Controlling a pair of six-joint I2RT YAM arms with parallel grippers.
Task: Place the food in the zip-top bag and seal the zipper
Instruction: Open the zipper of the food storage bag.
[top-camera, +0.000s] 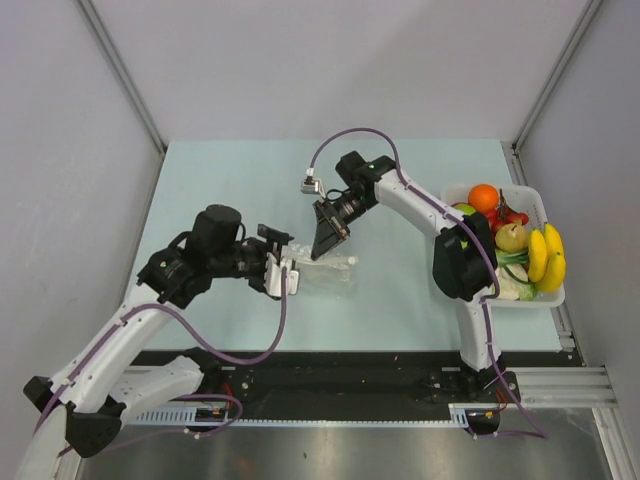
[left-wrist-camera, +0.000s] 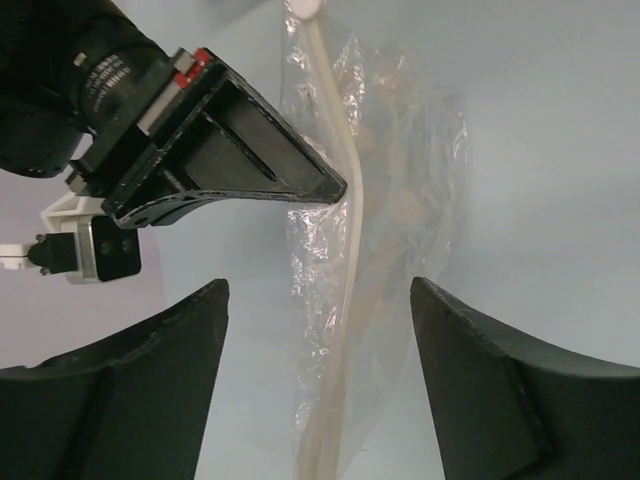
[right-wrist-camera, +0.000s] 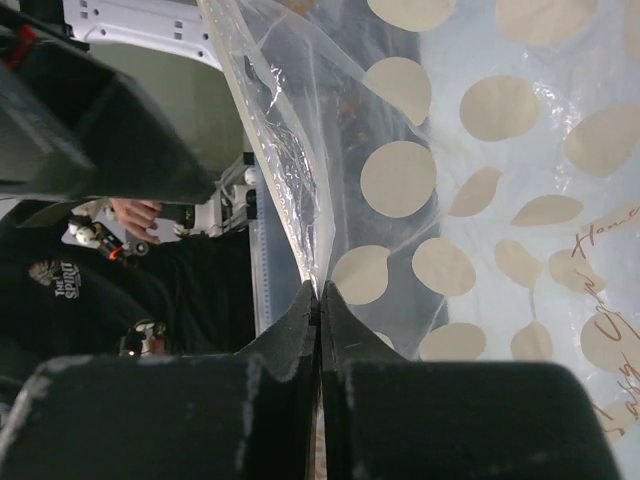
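Note:
The clear zip-top bag (top-camera: 327, 276) with pale dots hangs over the table between the two arms. My right gripper (top-camera: 319, 254) is shut on the bag's upper edge and lifts it; in the right wrist view the fingers (right-wrist-camera: 320, 290) pinch the film of the bag (right-wrist-camera: 480, 180). My left gripper (left-wrist-camera: 320, 290) stands open, with the bag (left-wrist-camera: 400, 200) and its whitish zipper (left-wrist-camera: 347, 255) running between the fingers, which do not touch it. The right gripper's tip (left-wrist-camera: 332, 188) holds the strip further up. The food (top-camera: 512, 238) sits in the basket at the right.
The white basket (top-camera: 546, 196) holds an orange, an apple, bananas, red pieces and greens at the table's right edge. The left arm's wrist (top-camera: 215, 250) is held high over the table left of the bag. Grey walls stand on three sides.

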